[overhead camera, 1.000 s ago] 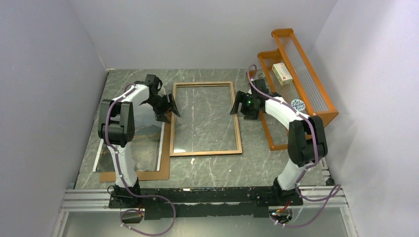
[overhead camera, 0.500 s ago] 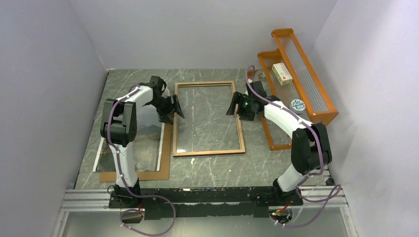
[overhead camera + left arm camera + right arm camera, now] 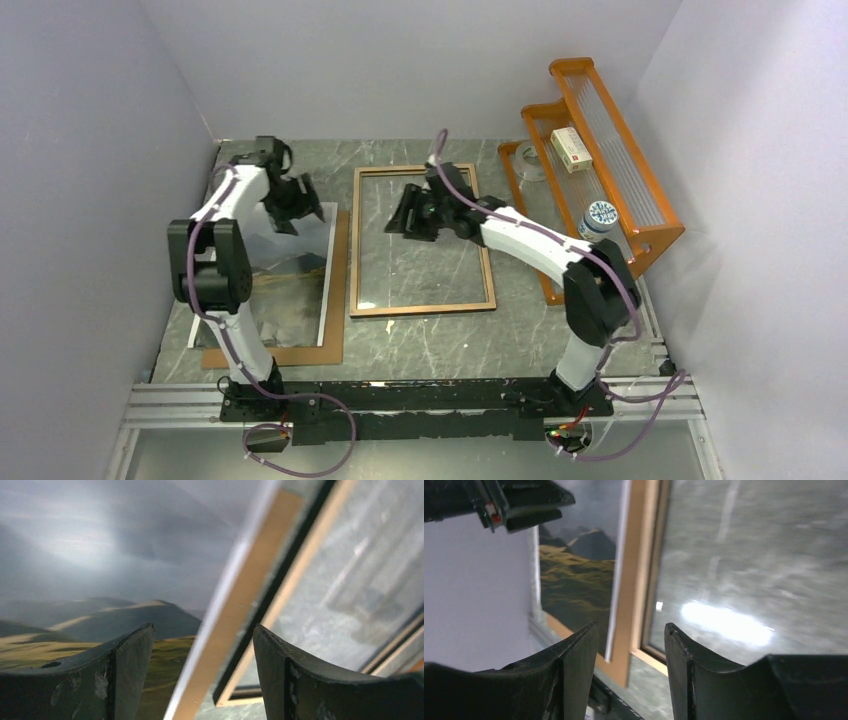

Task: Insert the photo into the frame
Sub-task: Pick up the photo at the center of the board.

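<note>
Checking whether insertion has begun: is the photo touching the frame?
Apart. The top view shows the photo lying left of the frame, with a strip of brown backing board between their edges.

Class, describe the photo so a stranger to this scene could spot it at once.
Start at the grey marble table and find the wooden frame at its middle. Left of it lies a brown board; the photo rests on that, the only sheet showing dark mountains and yellow-green hills.
</note>
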`<action>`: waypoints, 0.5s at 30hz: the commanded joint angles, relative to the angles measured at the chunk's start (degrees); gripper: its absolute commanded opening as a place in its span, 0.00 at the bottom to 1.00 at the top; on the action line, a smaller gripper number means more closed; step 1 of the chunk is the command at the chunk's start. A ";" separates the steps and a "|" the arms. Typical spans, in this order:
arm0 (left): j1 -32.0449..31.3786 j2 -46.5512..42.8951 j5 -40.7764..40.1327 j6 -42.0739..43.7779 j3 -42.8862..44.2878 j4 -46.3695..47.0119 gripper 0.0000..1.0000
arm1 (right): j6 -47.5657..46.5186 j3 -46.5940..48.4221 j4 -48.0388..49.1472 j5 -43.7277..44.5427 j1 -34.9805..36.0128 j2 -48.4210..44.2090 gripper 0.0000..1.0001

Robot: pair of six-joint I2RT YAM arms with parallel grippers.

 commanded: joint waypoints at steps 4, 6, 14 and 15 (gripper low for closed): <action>14.13 -1.66 -8.02 1.57 0.08 -0.41 0.80 | 10.40 13.11 -0.18 2.57 8.65 11.42 0.55; 17.34 -1.09 -10.28 3.48 0.85 -0.45 0.83 | 11.32 14.65 -0.14 2.40 10.39 13.12 0.57; 23.78 2.95 -11.81 4.97 2.30 2.45 0.94 | 13.41 22.81 -3.83 -1.33 15.33 21.35 0.63; 23.81 2.95 -11.19 5.42 1.92 2.98 0.93 | 13.58 23.74 -4.66 -1.34 16.16 22.08 0.63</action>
